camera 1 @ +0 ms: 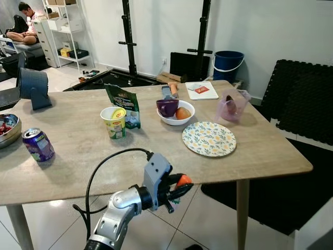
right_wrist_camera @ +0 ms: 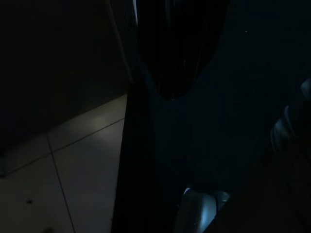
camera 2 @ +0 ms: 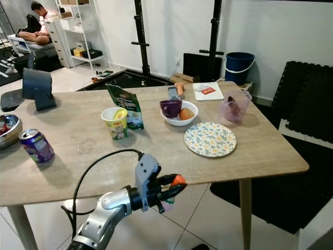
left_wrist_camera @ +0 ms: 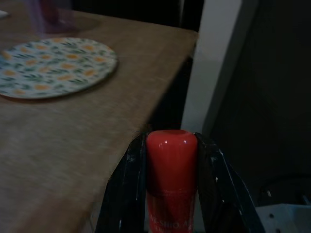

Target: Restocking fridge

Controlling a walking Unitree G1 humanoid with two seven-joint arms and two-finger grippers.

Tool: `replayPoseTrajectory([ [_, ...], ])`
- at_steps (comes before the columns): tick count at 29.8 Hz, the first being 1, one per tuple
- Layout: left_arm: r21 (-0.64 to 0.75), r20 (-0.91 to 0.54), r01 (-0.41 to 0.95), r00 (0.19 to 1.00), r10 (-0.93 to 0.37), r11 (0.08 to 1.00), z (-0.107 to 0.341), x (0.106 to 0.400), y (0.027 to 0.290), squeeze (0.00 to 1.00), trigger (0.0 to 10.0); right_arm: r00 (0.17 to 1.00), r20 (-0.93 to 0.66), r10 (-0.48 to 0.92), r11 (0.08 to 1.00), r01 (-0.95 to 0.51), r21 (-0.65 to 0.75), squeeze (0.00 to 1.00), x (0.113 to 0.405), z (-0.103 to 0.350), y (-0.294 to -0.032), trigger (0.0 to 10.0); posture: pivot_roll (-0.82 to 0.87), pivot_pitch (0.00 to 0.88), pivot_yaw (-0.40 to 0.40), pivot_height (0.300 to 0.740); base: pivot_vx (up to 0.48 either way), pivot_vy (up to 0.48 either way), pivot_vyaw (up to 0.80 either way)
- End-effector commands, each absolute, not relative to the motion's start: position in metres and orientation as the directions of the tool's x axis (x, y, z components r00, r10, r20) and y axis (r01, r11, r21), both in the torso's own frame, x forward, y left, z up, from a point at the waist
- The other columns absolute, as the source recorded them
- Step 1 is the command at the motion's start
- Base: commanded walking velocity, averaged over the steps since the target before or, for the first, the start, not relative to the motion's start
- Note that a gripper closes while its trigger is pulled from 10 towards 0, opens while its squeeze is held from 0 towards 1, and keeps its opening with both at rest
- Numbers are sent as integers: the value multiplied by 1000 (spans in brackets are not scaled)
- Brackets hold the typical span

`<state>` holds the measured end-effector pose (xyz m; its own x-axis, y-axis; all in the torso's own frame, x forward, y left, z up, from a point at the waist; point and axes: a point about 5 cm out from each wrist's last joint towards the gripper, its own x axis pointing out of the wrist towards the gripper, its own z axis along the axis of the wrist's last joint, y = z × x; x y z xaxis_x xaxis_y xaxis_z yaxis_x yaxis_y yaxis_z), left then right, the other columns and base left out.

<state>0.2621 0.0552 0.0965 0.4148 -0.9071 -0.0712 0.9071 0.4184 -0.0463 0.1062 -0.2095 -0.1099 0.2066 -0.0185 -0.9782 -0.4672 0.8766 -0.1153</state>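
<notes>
Left gripper [camera 1: 179, 188] raised a little above table height just off the near edge of the wooden table [camera 1: 83, 151], fingers [left_wrist_camera: 129, 184] clamped on a small red bottle [left_wrist_camera: 171, 165] with a rounded orange-red cap poking out between them; seen from the wrist, bottle upright between both black fingers, table edge and floral plate [camera 1: 209, 138] beyond. Black cable looping from the left wrist up over the table edge. Right gripper [right_wrist_camera: 170, 53] hanging in deep shade over pale floor tiles, jaws too dark to judge, cannot tell whether open or shut. On the table: white bowl [camera 1: 176, 115] holding a purple cup [camera 1: 167, 107] and an orange fruit [camera 1: 182, 113] side by side; floral plate just in front of the bowl toward the right; yellow-green cup [camera 1: 114, 122] touching or just beside a green pouch [camera 1: 125, 105] standing behind it; purple can [camera 1: 37, 144] near the left edge, beside a metal bowl [camera 1: 8, 130] with something red inside; clear pink pitcher [camera 1: 231, 104] toward the far right; white board [camera 1: 201, 90] at the far edge; dark fan [camera 1: 32, 86] at far left. Blue bucket [camera 1: 228, 64] on the floor by the wall; person [camera 1: 23, 26] seated in the far left corner
</notes>
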Motion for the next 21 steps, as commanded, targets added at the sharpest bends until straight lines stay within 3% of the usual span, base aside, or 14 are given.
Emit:
replayPoseTrajectory([
  [1,-34,-99,904,420,-902,425,94,261,60,0,10000,234,-972,24,872,-481,-95,0,113,-111,-192,10000,-43,2,36,740,-326,0,0],
  [12,-97,-200,879,443,-874,467,63,254,74,0,10000,222,-975,3,867,-487,-108,0,106,-111,-200,10000,-52,0,39,740,-330,0,0],
  [16,-107,-231,865,458,-859,490,54,254,80,0,10000,221,-975,1,866,-488,-110,0,105,-112,-201,10000,-51,0,39,740,0,0,0],
  [21,-108,-438,743,560,-703,660,5,250,119,0,10000,218,-976,-1,864,-492,-111,0,102,-112,-202,10000,-54,0,42,740,0,0,0],
])
